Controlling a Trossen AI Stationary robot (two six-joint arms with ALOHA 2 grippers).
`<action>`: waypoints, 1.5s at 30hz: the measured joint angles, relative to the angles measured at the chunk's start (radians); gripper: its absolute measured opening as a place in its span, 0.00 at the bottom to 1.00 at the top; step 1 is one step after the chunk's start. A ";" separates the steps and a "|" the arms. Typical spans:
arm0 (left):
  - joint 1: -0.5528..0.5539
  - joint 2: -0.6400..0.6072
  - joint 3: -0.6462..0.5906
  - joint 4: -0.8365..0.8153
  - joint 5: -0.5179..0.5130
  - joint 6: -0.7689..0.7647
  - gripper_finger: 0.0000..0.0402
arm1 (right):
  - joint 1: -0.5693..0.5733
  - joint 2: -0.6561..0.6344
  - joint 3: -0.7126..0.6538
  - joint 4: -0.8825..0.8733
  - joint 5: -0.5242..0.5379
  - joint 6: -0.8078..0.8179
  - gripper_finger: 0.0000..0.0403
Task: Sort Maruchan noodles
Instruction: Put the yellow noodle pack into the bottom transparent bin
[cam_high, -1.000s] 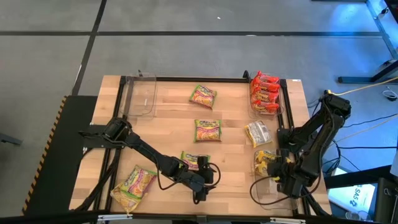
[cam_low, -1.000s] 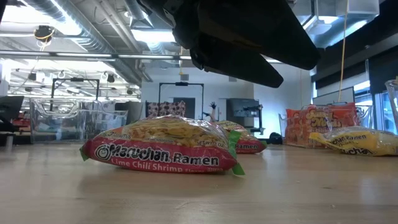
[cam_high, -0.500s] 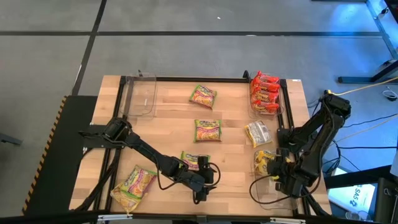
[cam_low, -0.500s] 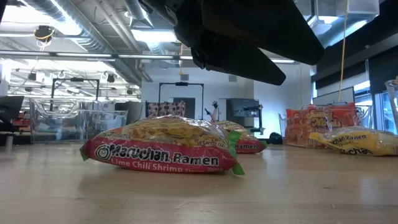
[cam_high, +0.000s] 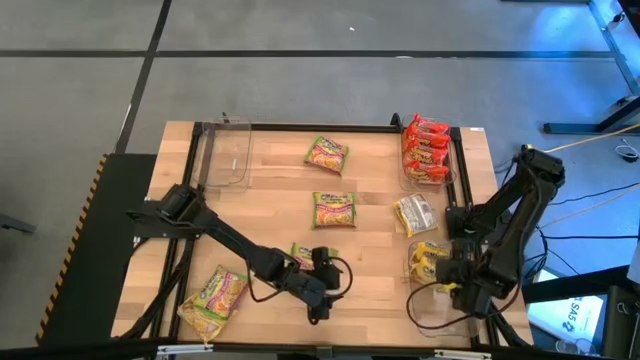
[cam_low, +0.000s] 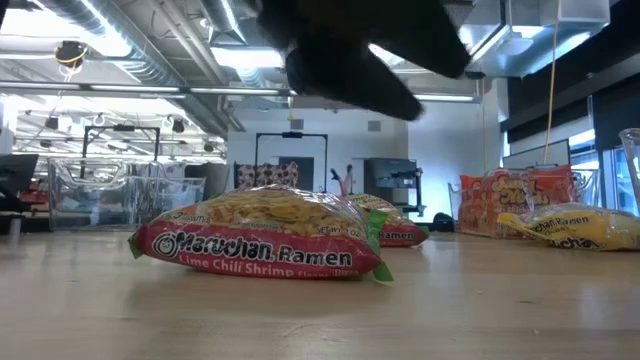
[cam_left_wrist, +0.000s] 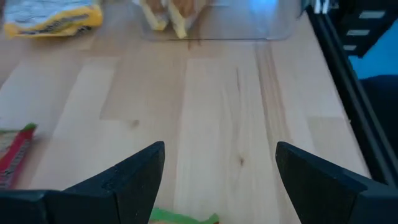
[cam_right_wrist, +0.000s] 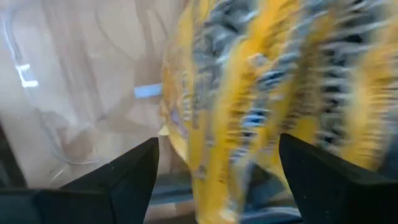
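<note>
- The pale wooden slatted table (cam_high: 370, 180) fills the middle of the high view.
- The left dark arm runs from the table's left edge to lower centre; the left gripper (cam_high: 322, 290) hangs there with fingers (cam_left_wrist: 130, 177) spread wide over bare wood, beside a green-pink crinkly noodle packet (cam_high: 306, 257).
- The right dark arm stands at the right edge; the right gripper (cam_high: 452, 276) is at the lower-right clear plastic bin (cam_high: 436, 308), fingers (cam_right_wrist: 121, 174) apart, a yellow crinkly noodle packet (cam_right_wrist: 273, 93) between them. Whether they pinch it, I cannot tell.
- An empty clear plastic bin (cam_high: 228, 152) sits upper left.
- An upper-right clear bin (cam_high: 455, 172) holds the red-orange packets (cam_high: 425, 148).
- More green-pink packets lie upper centre (cam_high: 326, 153), centre (cam_high: 334, 209) and lower left (cam_high: 215, 295).
- Another yellow packet (cam_high: 415, 214) lies right of centre.
</note>
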 joint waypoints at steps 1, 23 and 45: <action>-0.002 -0.017 0.000 -0.042 -0.004 -0.021 0.75 | 0.000 -0.008 0.016 -0.021 0.019 0.001 0.75; -0.204 -0.295 -0.001 -0.927 0.274 -0.991 0.75 | -0.180 -0.041 0.127 0.115 0.755 -0.261 0.75; -0.123 -0.276 -0.163 -0.566 -0.081 -0.618 0.75 | -0.968 -0.042 0.008 -0.131 0.448 -0.509 0.75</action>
